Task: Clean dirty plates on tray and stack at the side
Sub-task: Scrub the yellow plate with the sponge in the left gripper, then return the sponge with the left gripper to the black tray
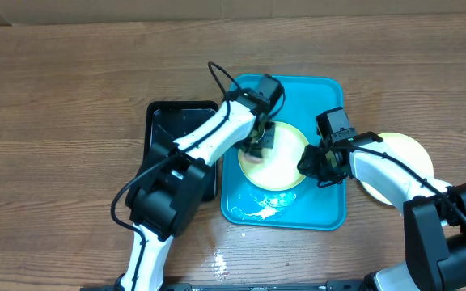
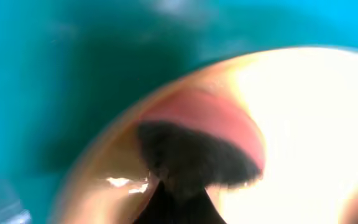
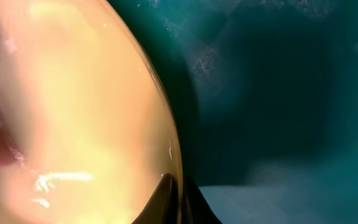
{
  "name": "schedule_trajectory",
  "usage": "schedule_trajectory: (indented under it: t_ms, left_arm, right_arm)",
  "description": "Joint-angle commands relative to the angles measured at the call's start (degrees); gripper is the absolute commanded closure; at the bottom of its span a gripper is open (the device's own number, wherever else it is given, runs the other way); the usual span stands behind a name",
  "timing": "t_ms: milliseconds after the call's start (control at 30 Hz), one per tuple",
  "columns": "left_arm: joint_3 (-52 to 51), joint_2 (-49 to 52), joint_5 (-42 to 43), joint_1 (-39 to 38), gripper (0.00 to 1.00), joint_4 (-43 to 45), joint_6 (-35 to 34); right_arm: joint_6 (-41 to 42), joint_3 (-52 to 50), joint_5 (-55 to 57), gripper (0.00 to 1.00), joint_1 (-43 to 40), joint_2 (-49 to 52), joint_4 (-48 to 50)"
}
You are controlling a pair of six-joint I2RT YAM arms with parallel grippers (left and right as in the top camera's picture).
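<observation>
Left fingers (image 1: pixel 256 145) are pressing down on the plate (image 1: pixel 285 166), drawn together. A dark patch (image 2: pixel 191 155) with a pink edge is sitting right at their tips, too blurred to name. Right fingers (image 1: pixel 310 163) are clamping that plate's rim on the opposite side. The plate is lying between both sets of fingers, inside the turquoise tray (image 1: pixel 330 97). A second plate (image 1: pixel 403 149) is resting on the surface (image 1: pixel 55 97) beyond the right fingers, off the tray. A black tray (image 1: pixel 164 121) is lying beyond the left fingers.

No readable text, label, brand, number or sign shows in any of the views
</observation>
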Motion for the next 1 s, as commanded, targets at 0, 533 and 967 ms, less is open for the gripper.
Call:
schedule_trajectory:
  t_ms: [0,533,967]
  left_arm:
    - [-1.7,4.3,21.5,-2.2,0.96,3.2,1.1]
    - [-1.6,-12.5,21.3,4.9,0.96,-13.6,11.8]
    - [-6.9,-23.2,-9.0,22.0,0.85,-25.1,6.6]
  right_arm:
    - [-0.9,-0.5,3.8,0.96,-0.1,1.5,-0.6]
    - [-0.9,-0.5,3.8,0.96,-0.1,1.5,-0.7]
    - [-0.9,-0.5,3.8,0.96,-0.1,1.5,-0.9]
